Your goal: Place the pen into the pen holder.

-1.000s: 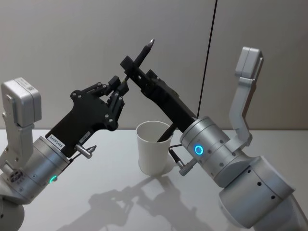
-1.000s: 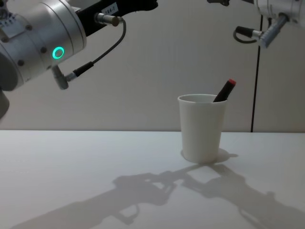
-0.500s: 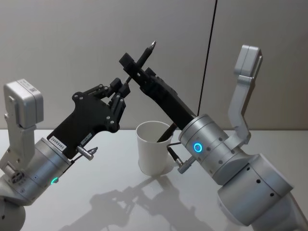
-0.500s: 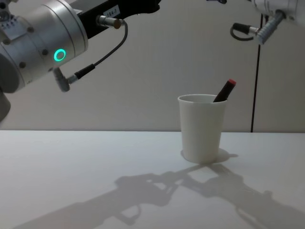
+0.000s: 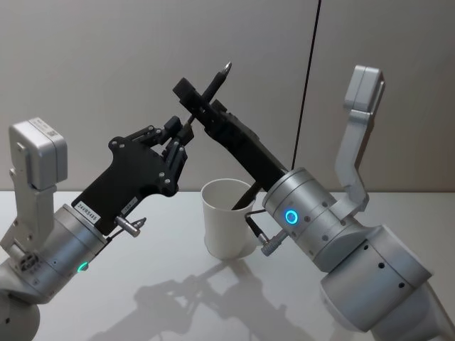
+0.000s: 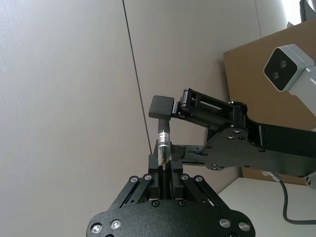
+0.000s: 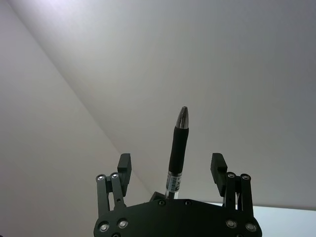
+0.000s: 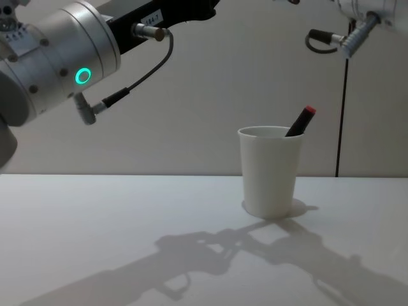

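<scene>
Both arms are raised well above the white desk (image 8: 127,229), their claws meeting in the air. The left claw (image 5: 179,135) is closed on the lower end of a slim black pen with a silver tip (image 5: 213,79), which stands out beyond the fingers and slants up toward the wall. The right claw (image 5: 195,96) sits right at the same pen with its two fingers spread wide on either side of the barrel, not touching it, as the right wrist view shows (image 7: 177,148). Below the two claws, on the desk, stands the plain white tapered paper cup with a rolled rim (image 8: 269,171); a dark marker with a red cap (image 8: 301,121) already leans inside it, poking over the rim.
</scene>
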`<state>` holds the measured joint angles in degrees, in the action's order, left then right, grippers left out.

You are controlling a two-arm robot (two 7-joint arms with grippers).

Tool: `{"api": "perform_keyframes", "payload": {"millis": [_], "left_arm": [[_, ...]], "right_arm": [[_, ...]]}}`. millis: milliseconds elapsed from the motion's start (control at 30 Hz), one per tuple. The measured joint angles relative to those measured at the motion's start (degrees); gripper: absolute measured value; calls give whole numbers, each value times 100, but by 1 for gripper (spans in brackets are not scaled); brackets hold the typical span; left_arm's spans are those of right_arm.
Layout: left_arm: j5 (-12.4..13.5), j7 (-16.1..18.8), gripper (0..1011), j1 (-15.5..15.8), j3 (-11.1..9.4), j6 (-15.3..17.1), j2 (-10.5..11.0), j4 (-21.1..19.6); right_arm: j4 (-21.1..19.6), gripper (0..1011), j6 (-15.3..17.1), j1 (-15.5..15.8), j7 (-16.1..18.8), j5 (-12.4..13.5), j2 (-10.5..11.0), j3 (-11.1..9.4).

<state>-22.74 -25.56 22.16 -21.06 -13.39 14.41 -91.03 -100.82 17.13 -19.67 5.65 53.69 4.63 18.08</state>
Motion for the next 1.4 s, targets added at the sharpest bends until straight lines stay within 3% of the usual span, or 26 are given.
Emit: {"api": "perform_keyframes", "payload": {"millis": [1400], "left_arm": [[14, 0, 157, 7, -4, -25, -16, 20]], "right_arm": [[72, 1001, -224, -77, -176, -86, 21, 140]]}}
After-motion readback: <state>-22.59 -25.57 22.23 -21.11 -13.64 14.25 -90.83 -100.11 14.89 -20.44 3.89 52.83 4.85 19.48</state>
